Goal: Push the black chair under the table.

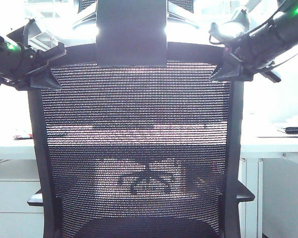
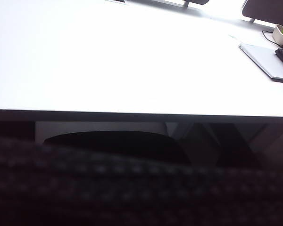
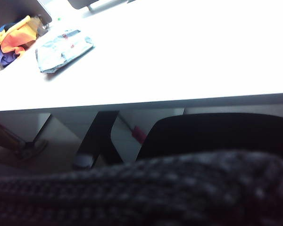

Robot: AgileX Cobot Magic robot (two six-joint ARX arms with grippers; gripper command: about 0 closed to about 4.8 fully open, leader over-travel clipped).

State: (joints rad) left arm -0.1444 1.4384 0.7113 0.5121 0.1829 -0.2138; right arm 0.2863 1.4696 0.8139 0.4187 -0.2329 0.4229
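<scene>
Where black chair (image 1: 134,148) meets table (image 1: 268,146), seat under edge

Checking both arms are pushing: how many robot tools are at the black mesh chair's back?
2. The left tool sits at the top left corner of the black mesh office chair, the right tool at its top right; fingertips hidden.

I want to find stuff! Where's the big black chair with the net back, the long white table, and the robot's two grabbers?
Black mesh office chair (image 1: 134,148): exterior view, mesh back.
White table (image 2: 132,61): left wrist view, flat top.
Left gripper (image 1: 42,67): exterior view, at chair's top corner.
Right gripper (image 1: 228,67): exterior view, at other top corner.
</scene>
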